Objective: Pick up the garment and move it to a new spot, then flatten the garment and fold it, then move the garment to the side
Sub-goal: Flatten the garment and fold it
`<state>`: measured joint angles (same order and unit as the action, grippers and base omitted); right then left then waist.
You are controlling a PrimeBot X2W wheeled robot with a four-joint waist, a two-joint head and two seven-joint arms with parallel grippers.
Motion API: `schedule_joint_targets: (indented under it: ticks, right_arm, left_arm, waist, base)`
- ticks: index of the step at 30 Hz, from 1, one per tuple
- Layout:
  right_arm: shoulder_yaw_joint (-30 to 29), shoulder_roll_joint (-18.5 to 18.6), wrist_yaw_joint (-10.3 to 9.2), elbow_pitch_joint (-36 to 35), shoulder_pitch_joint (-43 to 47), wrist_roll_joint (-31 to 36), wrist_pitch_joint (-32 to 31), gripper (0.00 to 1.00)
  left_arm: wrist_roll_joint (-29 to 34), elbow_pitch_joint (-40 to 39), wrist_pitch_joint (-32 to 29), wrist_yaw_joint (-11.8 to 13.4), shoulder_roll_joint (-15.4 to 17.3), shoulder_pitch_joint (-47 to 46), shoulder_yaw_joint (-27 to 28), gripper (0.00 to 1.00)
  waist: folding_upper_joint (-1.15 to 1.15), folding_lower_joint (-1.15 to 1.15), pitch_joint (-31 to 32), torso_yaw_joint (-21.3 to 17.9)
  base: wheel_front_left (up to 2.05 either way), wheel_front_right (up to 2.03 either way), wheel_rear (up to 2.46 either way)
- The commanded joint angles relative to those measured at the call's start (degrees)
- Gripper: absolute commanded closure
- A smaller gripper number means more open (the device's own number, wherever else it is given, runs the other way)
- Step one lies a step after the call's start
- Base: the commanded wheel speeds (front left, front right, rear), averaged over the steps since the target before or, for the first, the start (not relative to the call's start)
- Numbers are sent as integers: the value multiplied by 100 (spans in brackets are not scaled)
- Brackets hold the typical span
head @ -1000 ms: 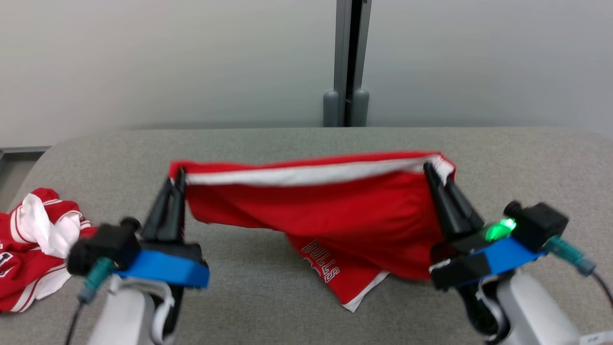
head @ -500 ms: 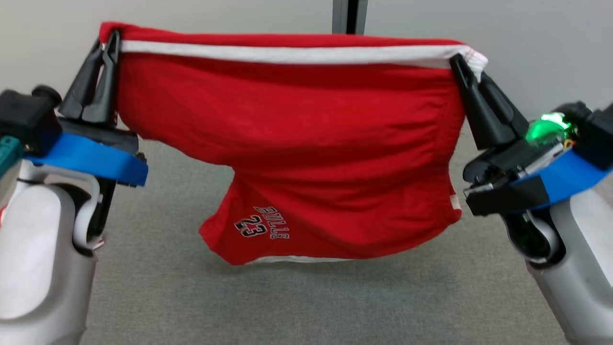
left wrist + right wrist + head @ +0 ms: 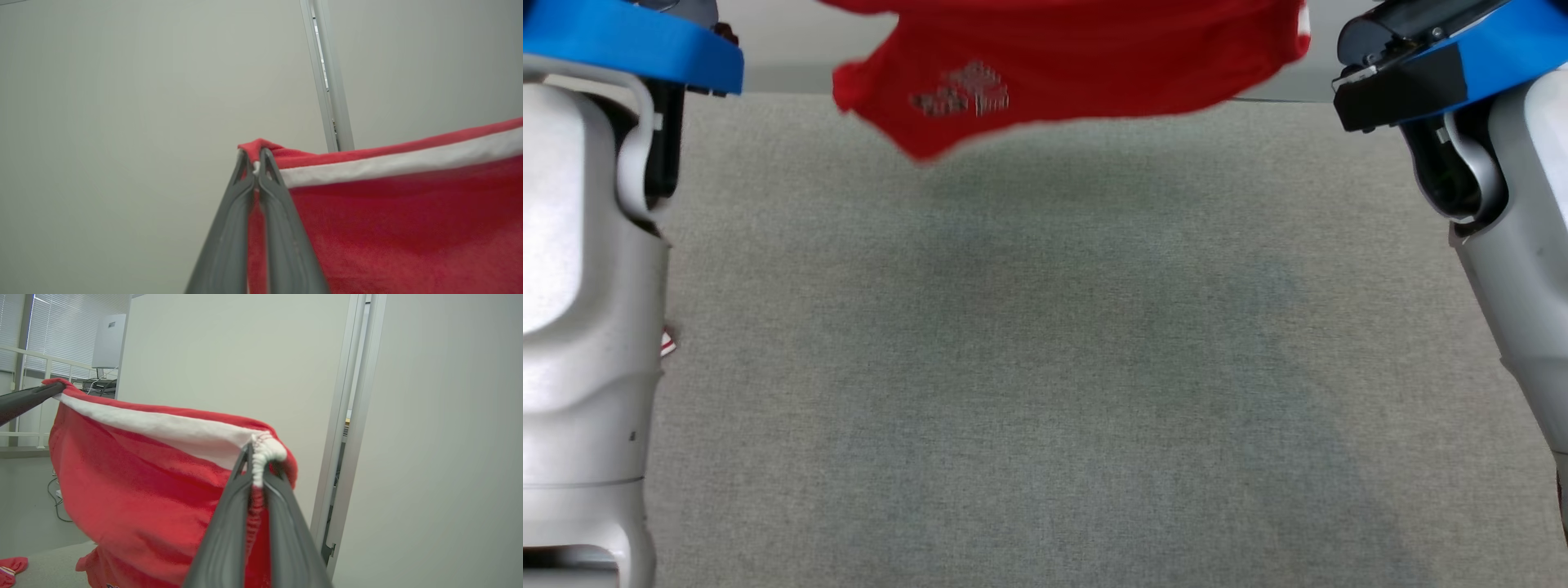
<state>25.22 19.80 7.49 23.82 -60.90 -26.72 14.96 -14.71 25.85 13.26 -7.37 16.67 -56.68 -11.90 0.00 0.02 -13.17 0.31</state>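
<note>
Red basketball shorts (image 3: 1094, 57), just lifted clear of the grey counter (image 3: 1045, 367), are being held aloft for relocation, the waistband pinched at its ends by the left hand (image 3: 255, 158) and right hand (image 3: 257, 459).

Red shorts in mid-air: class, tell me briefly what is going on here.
The robot holds the red shorts stretched between its two arms. The left pincer is shut on one end of the white-trimmed waistband, the right pincer on the other. The shorts hang clear above the grey surface; nothing is folded yet.
</note>
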Motion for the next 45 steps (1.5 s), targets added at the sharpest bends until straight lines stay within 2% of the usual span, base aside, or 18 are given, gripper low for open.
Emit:
schedule_joint_targets:
  ticks: [1, 6, 15, 20, 29, 33, 38, 42, 45]
  right_arm:
    - [-87, -46, 0, 18, 23, 150, 24, 100]
    - [54, 5, 0, 32, 803, 313, 27, 100]
    - [365, -130, -2, -162, 3242, 92, 31, 100]
    - [162, -279, -4, -450, 4707, -15, 31, 100]
    - [455, -274, -1, -919, 6201, -231, 31, 100]
    - [572, -244, -1, -1084, 6480, -347, 30, 100]
    - [376, -447, -1, -1192, 6192, -633, 29, 100]
    - [218, -675, -1, -1106, 5715, -1071, 29, 100]
    - [101, -835, 0, -1008, 5254, -1450, 29, 100]
  left_arm:
    - [-5, 194, 99, 23, -95, 2, -21, 100]
    - [-266, 640, 193, 62, -275, 808, 232, 100]
    - [-330, 495, 199, 70, -712, 3678, 770, 100]
    - [-248, 205, 199, 45, -1080, 5205, 1121, 100]
    - [58, -67, 200, -1, -1266, 6489, 1118, 100]
    - [166, -291, 200, -12, -1300, 6619, 1109, 100]
    - [315, -549, 200, -8, -1152, 5962, 982, 100]
    - [230, -468, 159, -14, -790, 4919, 513, 100]
    - [63, -294, -131, -14, -379, 3955, 2, 100]
  waist:
    - [0, -2, -87, 83]
    - [0, -2, -42, 82]
    - [0, -2, 275, 79]
    - [0, -2, 684, 106]
    - [0, -2, 1246, 85]
    - [0, -2, 1295, 26]
    - [0, -2, 1144, -60]
    - [0, -2, 775, -160]
    - [0, -2, 405, -275]
  base:
    - [0, 0, 0]
    - [0, 0, 0]
    - [0, 0, 0]
    - [0, 0, 0]
    - [0, 0, 0]
    - [0, 0, 0]
    - [0, 0, 0]
    - [0, 0, 0]
    - [0, 0, 0]
